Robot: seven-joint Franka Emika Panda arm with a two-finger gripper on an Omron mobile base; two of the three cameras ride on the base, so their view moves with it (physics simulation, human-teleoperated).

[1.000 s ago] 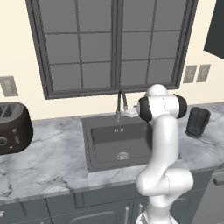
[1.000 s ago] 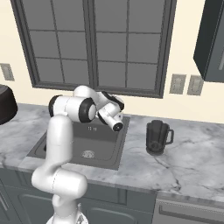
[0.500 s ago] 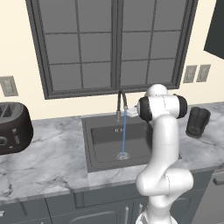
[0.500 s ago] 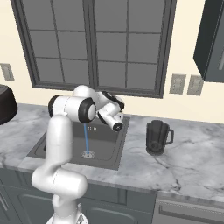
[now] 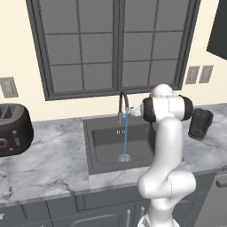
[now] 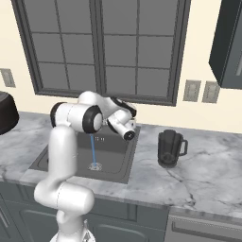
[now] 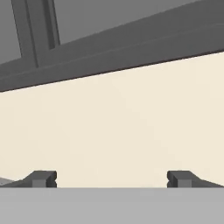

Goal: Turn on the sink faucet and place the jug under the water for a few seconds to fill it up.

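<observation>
1. Gripper (image 7: 111, 179): the two dark fingertips (image 7: 41, 178) stand wide apart with nothing between them; the hand view looks past them at cream wall and the grey window frame (image 7: 109, 48).
2. Gripper position: seen from the right base view (image 6: 126, 133), the hand sits above the back right corner of the sink (image 6: 125, 170), empty; in the left base view it appears to lie just right of the sink faucet, though the arm's joint hides most of it there.
3. Sink faucet (image 5: 122, 105): a thin dark gooseneck rising at the back edge of the sink (image 5: 95, 166), centred, with its spout curving over the basin.
4. Water (image 5: 125, 136): a thin straight blue stream falls from the spout to the round drain (image 5: 124, 158) on the floor of the sink; the same stream (image 6: 93, 150) shows in the right base view beside the arm's forearm.
5. Jug (image 6: 169, 148): dark and translucent, upright on the marble counter (image 6: 208, 175) to the right of the sink, well apart from the stream, handle turned away from the sink. In the left base view the jug (image 5: 200, 123) stands beyond the arm's elbow, clear of the sink.
6. Toaster (image 5: 13, 129): a dark body on the counter well to the left of the sink.
7. Wall outlets (image 5: 198, 74): on the cream wall above and behind the jug, right of the sink.
</observation>
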